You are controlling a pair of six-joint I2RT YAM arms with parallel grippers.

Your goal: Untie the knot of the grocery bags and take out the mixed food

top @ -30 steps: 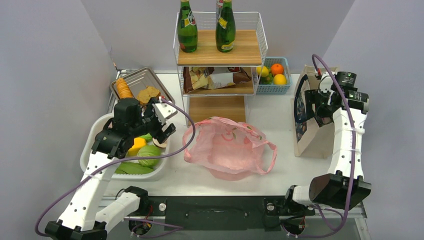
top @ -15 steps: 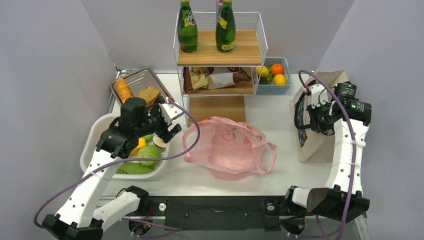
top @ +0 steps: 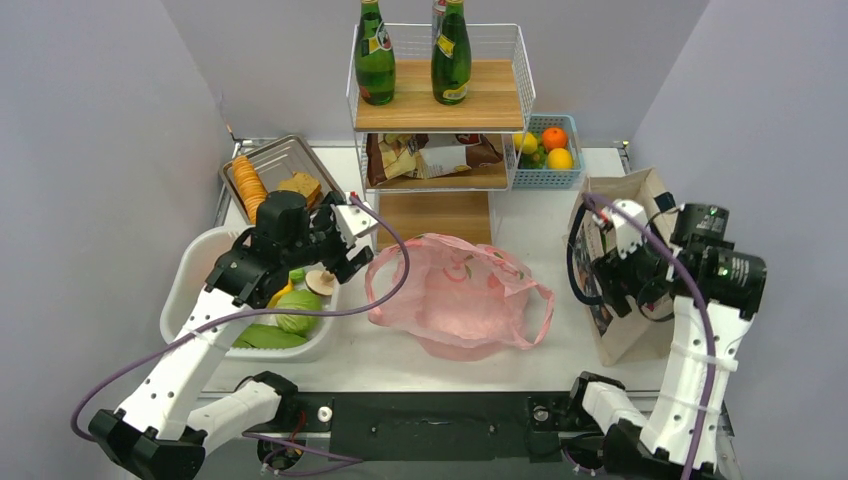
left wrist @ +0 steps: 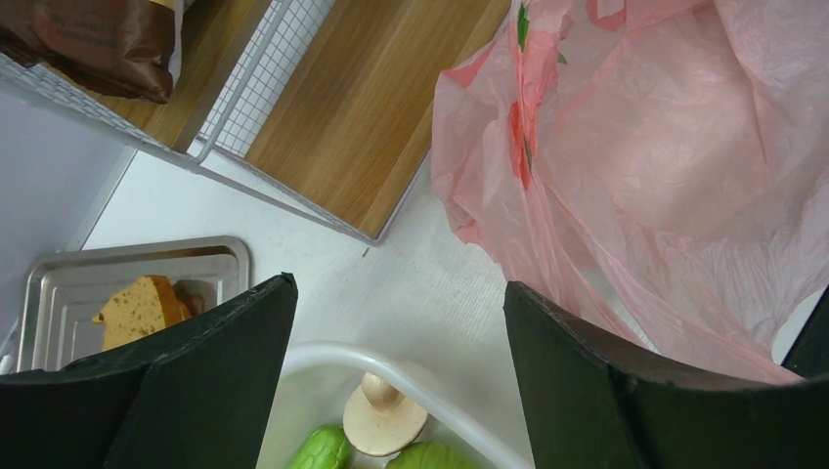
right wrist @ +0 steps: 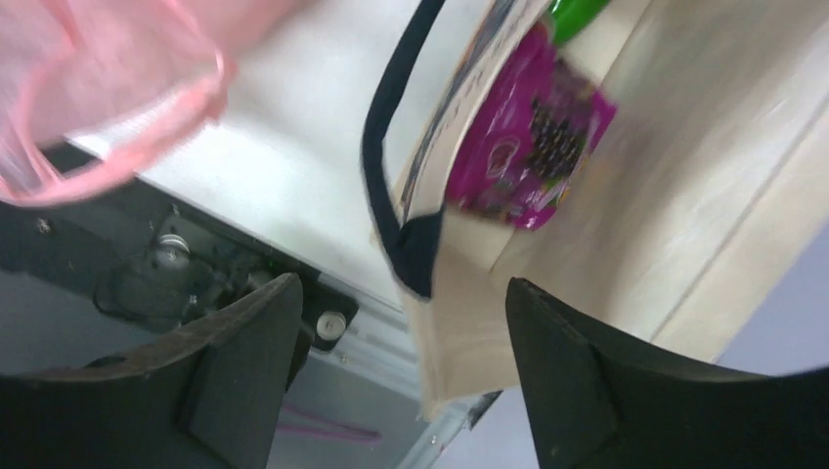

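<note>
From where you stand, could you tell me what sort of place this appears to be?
Most likely a robotics lab bench staged as a mock pantry: robot arms mounted at a white table, a wire shelf rack holding green bottles, and a pink grocery bag lying mid-table.

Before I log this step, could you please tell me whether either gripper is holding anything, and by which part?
Nothing is held: the left gripper is open above the white tub, the right gripper open by the canvas tote.

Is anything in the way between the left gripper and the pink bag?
No, nothing visible. The left gripper hangs open over the rim of the white tub, and only bare table lies between it and the pink bag.
</note>
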